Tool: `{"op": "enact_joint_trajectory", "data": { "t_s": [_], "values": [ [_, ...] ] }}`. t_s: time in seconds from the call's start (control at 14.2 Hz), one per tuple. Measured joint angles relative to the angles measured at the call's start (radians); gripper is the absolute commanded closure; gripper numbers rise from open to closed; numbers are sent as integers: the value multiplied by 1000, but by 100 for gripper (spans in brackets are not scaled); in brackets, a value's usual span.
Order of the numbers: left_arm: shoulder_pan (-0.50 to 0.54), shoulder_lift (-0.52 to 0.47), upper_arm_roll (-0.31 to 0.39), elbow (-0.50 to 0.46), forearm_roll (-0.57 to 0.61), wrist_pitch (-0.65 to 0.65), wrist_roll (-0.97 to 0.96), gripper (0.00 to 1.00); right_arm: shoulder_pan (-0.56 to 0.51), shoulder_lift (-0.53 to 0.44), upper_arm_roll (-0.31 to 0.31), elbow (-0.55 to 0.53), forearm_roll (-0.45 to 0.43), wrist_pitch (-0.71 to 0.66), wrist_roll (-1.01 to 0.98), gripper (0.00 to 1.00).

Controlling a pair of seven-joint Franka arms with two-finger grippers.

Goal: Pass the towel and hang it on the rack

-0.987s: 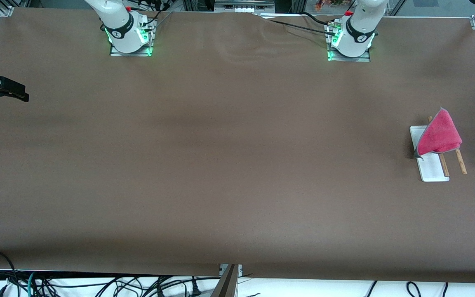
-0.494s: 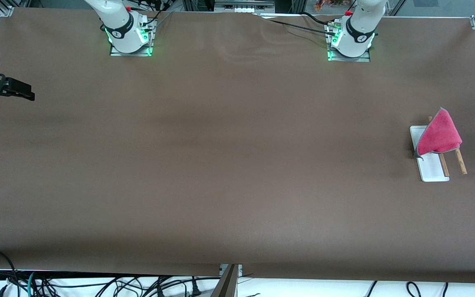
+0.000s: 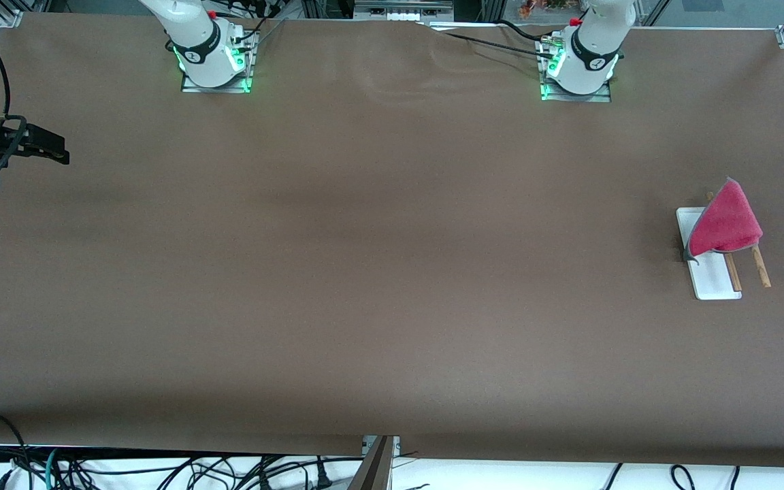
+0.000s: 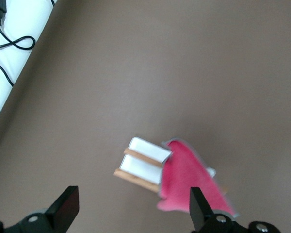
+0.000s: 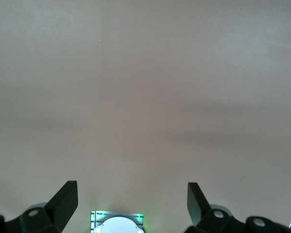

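**Towel sits on the rack, with the left arm the nearer one**

The towel [image 3: 725, 221] is draped pink side out over the rack [image 3: 710, 272], at the left arm's end of the desk [image 3: 392, 272]. It covers the part of the two brown rods farther from the front camera; their nearer ends and part of the white base stay bare. The rods run roughly toward and away from the front camera, so the towel's fold lies across that line.

The left end effector [image 4: 131, 213] is up in the air, out of the front view, with its fingers spread wide and nothing between them. In the left wrist view both towel [image 4: 189, 187] and rack [image 4: 143, 162] show below it, close to the open fingertips, so it is over the desk just beside them.

The right end effector [image 3: 45, 148] is over the right arm's end of the desk, well apart from the towel, released and empty (the right wrist view shows only bare desk and an arm's base between its fingers).

Judged from how things lie, the hanging looks done. Any touch-up to the drape would fall to the left arm, coming down toward the rods.
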Motion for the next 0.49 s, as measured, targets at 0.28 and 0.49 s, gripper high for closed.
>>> {"op": "enact_joint_trajectory", "data": {
  "t_s": [0.28, 0.49],
  "values": [
    [-202, -192, 49, -191, 5, -10, -472, 0, 0, 0, 0, 1, 2, 0, 0, 0],
    [-307, -268, 50, -279, 39, -17, -815, 0, 0, 0, 0, 1, 3, 0, 0, 0]
  ]
}}
